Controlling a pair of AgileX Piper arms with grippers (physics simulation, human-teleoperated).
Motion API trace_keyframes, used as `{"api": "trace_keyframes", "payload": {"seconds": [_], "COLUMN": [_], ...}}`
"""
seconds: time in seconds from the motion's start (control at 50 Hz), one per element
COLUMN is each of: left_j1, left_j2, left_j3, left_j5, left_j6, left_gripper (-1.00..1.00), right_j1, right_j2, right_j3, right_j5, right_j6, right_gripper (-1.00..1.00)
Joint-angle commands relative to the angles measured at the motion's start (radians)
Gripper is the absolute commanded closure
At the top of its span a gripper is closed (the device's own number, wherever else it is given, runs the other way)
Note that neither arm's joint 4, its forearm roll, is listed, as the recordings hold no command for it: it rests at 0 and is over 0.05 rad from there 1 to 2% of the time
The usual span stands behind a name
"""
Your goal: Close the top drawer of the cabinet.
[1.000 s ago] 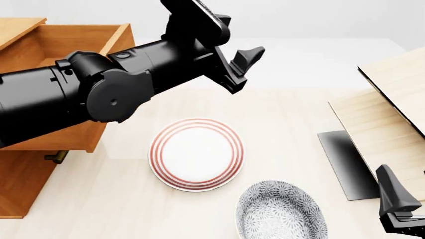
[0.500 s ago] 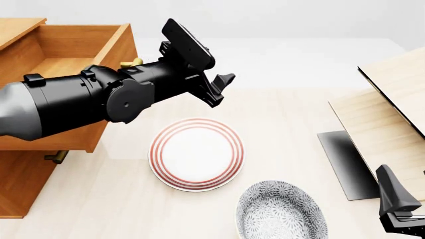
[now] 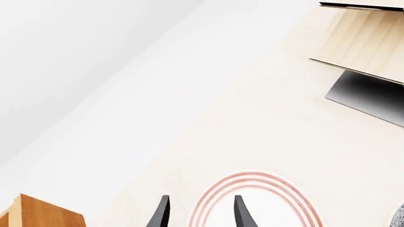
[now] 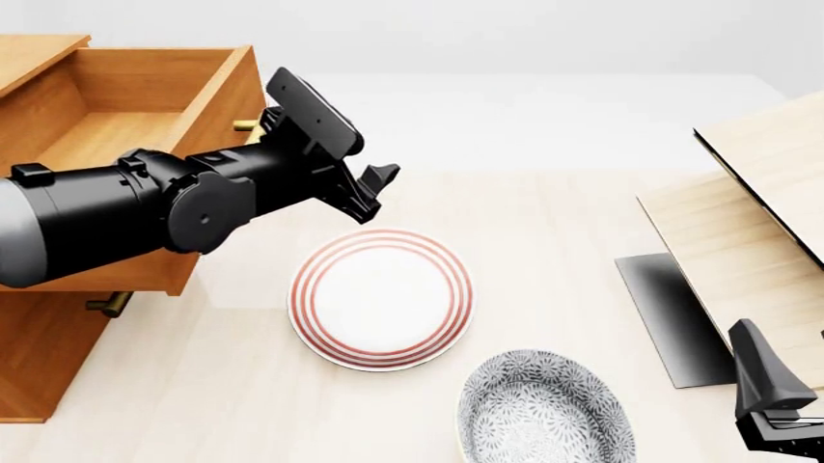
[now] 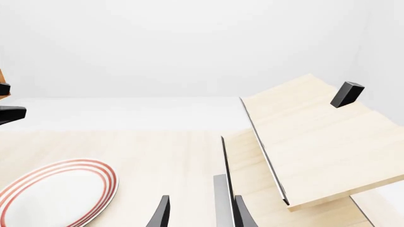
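Since the earlier frames the left arm has swung down and toward the cabinet side, so its left gripper (image 4: 373, 188) now hangs just beside the front face of the top drawer (image 4: 123, 116), above the far-left edge of the red-ringed plate (image 4: 381, 298). The right gripper (image 4: 770, 400) has not moved from the near right corner.

Nearest the camera, the right gripper idles with its fingers (image 5: 162, 213) parted and nothing between them, just beside the patterned bowl (image 4: 546, 408) and the pale slanted board (image 4: 759, 222). Farther out, the plate lies flat on the tabletop (image 4: 554, 222).

Beyond it, the left fingers (image 3: 240, 213) stand moderately apart and hold nothing; whether the wrist touches the drawer front cannot be told. The drawer is pulled well out of the cabinet (image 4: 45, 352), its box open upward. It looks a stiff wooden box that should slide as one piece, probably light on its runners. No grasp seems needed: a flat push on the front panel, near the brass handle (image 4: 245, 123), would drive it home squarely.
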Motion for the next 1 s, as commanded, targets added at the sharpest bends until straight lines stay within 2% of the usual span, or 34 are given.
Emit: {"api": "trace_keyframes", "payload": {"seconds": [0.02, 0.54, 1.0], "left_j1": [0.067, 0.191, 0.291], "left_j2": [-0.019, -0.022, -0.101], "left_j3": [0.049, 0.085, 0.190], "left_j5": [-0.005, 0.000, -0.029], "left_j6": [0.008, 0.038, 0.035], "left_gripper": [-1.00, -1.00, -1.00], "right_j1": [0.000, 0.000, 0.000], "right_j2": [0.000, 0.000, 0.000], "right_j3": [0.000, 0.000, 0.000], "right_j5": [0.000, 0.000, 0.000], "right_j6": [0.000, 0.000, 0.000], "right_gripper": [-1.00, -1.00, -1.00]}}
